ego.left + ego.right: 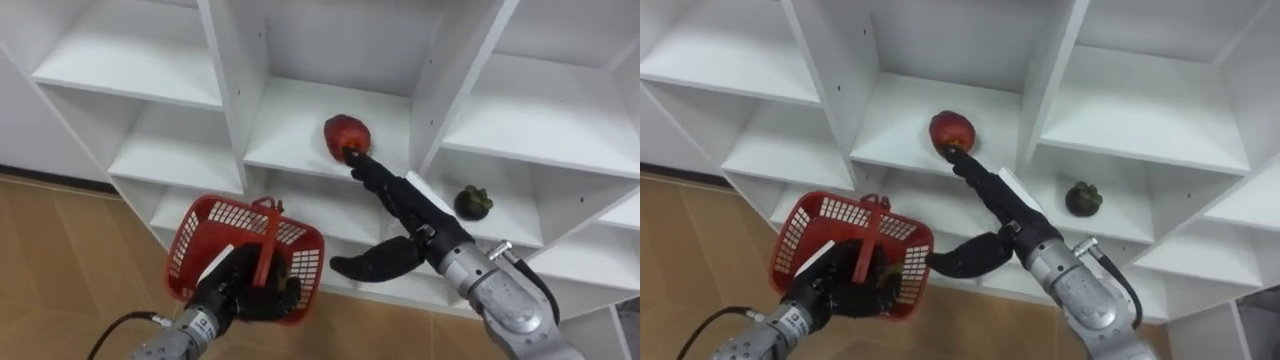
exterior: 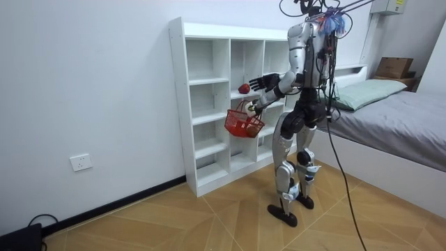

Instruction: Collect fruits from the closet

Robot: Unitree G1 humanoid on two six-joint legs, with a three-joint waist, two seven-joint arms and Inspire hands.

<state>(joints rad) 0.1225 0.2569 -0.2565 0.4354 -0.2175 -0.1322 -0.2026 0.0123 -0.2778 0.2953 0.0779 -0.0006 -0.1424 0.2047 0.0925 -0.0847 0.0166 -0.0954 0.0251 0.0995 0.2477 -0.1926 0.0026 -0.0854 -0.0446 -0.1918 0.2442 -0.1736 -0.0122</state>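
Observation:
A red fruit (image 1: 345,134) (image 1: 952,129) lies on a middle shelf of the white closet (image 1: 330,160), near the shelf's front edge. My right hand (image 1: 395,205) (image 1: 990,195) reaches up to it with straight fingers, the fingertips touching its front, thumb hanging apart below. My left hand (image 1: 245,290) (image 1: 845,285) is shut on the handle of a red plastic basket (image 1: 205,235) (image 1: 810,230) held low in front of the shelves. A dark round fruit (image 1: 473,203) (image 1: 1083,198) sits in the compartment one lower to the right. In the room view I stand facing the closet (image 2: 209,104).
White upright dividers flank the red fruit's compartment. Other compartments to the left and above are bare. Wooden floor (image 1: 60,260) lies below. In the room view a bed (image 2: 390,118) stands behind me at the room view's right.

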